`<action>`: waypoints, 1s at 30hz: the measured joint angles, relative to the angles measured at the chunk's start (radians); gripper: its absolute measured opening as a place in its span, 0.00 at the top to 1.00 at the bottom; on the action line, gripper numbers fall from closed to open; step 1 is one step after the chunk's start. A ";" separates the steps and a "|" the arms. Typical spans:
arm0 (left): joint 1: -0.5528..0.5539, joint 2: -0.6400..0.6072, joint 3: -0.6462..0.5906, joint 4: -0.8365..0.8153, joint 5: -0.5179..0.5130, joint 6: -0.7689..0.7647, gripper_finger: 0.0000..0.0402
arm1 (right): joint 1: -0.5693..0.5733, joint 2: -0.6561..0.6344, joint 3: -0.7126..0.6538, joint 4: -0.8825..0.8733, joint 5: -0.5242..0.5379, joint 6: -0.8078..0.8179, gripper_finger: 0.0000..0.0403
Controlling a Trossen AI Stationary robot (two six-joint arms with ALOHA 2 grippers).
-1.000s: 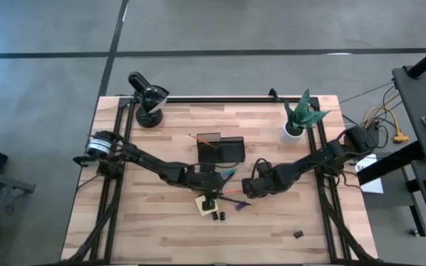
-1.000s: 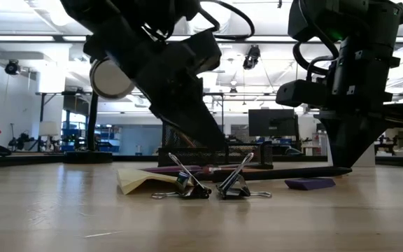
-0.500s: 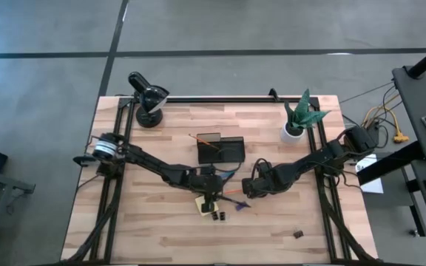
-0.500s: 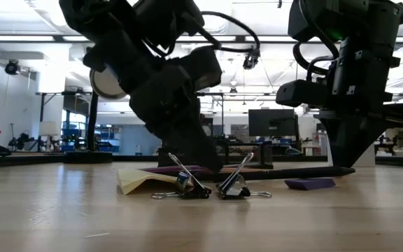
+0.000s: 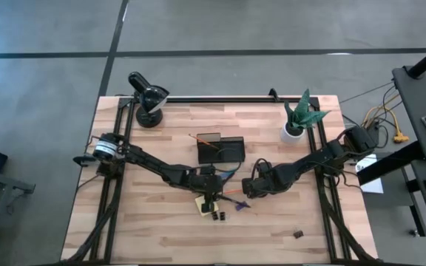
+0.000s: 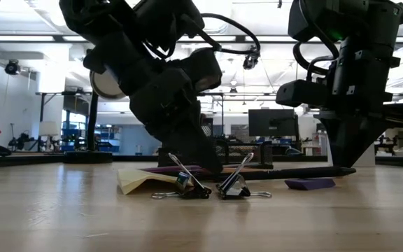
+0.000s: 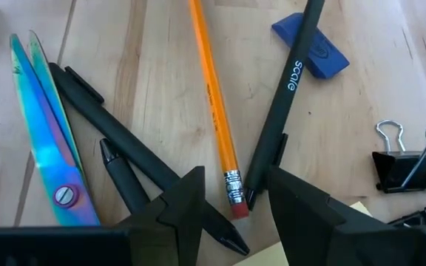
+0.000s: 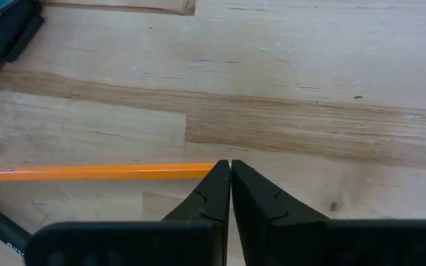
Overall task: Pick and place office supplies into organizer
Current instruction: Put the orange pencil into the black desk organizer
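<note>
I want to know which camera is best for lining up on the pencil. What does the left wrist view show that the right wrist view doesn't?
Only the left wrist view shows the open left gripper straddling the pencil's eraser end, plus the blue eraser and binder clips. Only the right wrist view shows the shut right gripper at the pencil's other end. Both show the orange pencil on the wooden table.

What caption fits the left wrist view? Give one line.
Open left gripper poised over the eraser end of an orange pencil lying among black pens and scissors.
</note>
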 joint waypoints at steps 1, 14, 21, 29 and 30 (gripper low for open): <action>0.001 0.000 0.002 -0.002 0.010 -0.001 0.67 | 0.000 0.000 0.000 0.000 0.000 0.000 0.98; 0.030 0.000 0.020 0.019 0.070 -0.184 0.67 | 0.003 0.000 0.000 0.000 -0.004 0.003 0.98; 0.033 0.007 0.018 0.019 0.022 -0.184 0.67 | 0.004 0.000 0.000 0.000 -0.005 0.003 0.98; 0.028 0.047 0.022 0.042 0.018 -0.180 0.67 | 0.004 0.000 0.000 0.000 -0.007 0.003 0.98; 0.026 0.049 0.022 0.042 0.018 -0.180 0.67 | 0.004 0.000 0.000 -0.001 -0.008 0.003 0.98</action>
